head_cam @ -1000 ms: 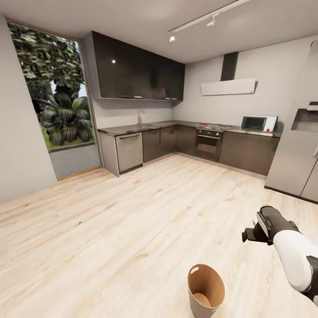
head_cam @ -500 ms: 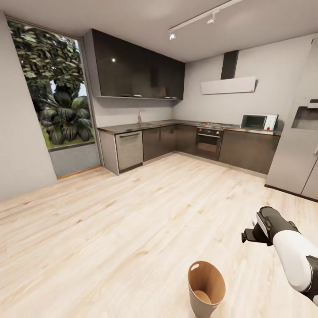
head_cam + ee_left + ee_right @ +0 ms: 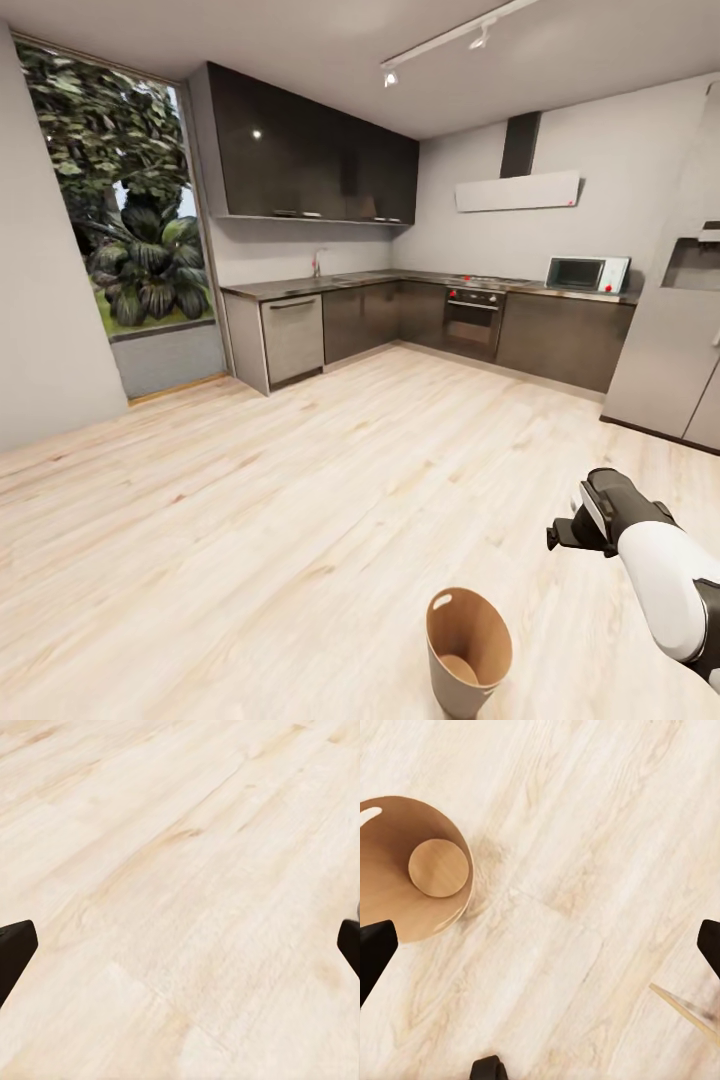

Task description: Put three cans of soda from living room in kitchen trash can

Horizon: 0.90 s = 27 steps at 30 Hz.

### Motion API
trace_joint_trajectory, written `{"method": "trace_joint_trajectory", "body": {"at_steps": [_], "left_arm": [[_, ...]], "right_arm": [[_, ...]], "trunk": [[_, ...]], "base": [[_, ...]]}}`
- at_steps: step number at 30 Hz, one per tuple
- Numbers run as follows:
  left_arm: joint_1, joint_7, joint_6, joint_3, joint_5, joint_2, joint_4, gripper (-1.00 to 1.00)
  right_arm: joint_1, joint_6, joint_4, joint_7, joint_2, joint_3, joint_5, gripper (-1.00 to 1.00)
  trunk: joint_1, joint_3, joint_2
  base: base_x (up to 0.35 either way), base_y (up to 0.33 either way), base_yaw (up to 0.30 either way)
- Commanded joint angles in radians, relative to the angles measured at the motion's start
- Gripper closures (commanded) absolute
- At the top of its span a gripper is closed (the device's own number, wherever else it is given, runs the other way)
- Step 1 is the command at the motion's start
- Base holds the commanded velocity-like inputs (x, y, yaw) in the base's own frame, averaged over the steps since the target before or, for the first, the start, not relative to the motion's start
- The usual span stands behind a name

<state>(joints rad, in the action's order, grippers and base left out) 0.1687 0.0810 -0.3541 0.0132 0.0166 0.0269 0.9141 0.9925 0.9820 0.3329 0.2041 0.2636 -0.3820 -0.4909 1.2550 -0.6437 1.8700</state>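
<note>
Standing upright on the pale wood floor (image 3: 250, 520) of the kitchen (image 3: 420, 310), the tash can (image 3: 468, 650) is showing tan walls, a darker inside and an oval handle hole; right gripper (image 3: 540, 945) and left gripper (image 3: 180, 945) are both hanging spread wide, holding nothing.

The white right arm reaches forward, its black tool (image 3: 570, 530) spread wide; the left black tool (image 3: 180, 945) gapes too.
</note>
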Motion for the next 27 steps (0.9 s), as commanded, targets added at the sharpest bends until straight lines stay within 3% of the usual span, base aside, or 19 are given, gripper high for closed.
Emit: {"method": "trace_joint_trajectory", "body": {"at_steps": [1,10,24,27], "left_arm": [[0.0,0.0,0.0,0.0,0.0,0.0,0.0,-1.0],[0.0,-0.001,-0.001,0.002,-0.002,0.001,0.0,-1.0],[0.0,-0.001,0.0,0.0,-0.003,0.0,0.0,-1.0],[0.0,0.0,0.001,-0.001,-0.003,-0.001,0.0,-1.0]], "right_arm": [[0.0,0.0,0.0,0.0,0.0,0.0,0.0,-1.0],[0.0,-0.003,0.0,-0.004,-0.001,0.001,-0.001,-1.0],[-0.001,-0.004,-0.002,-0.005,-0.001,0.001,-0.003,-1.0],[-0.001,-0.004,-0.002,-0.005,-0.001,0.001,-0.003,-1.0]], "trunk": [[0.0,0.0,0.0],[0.0,0.0,0.0],[0.0,0.0,0.0],[0.012,-0.009,0.021]], "base": [[0.128,0.0,0.0],[0.207,0.0,0.0],[0.025,0.0,0.0],[0.002,0.0,0.0]]}}
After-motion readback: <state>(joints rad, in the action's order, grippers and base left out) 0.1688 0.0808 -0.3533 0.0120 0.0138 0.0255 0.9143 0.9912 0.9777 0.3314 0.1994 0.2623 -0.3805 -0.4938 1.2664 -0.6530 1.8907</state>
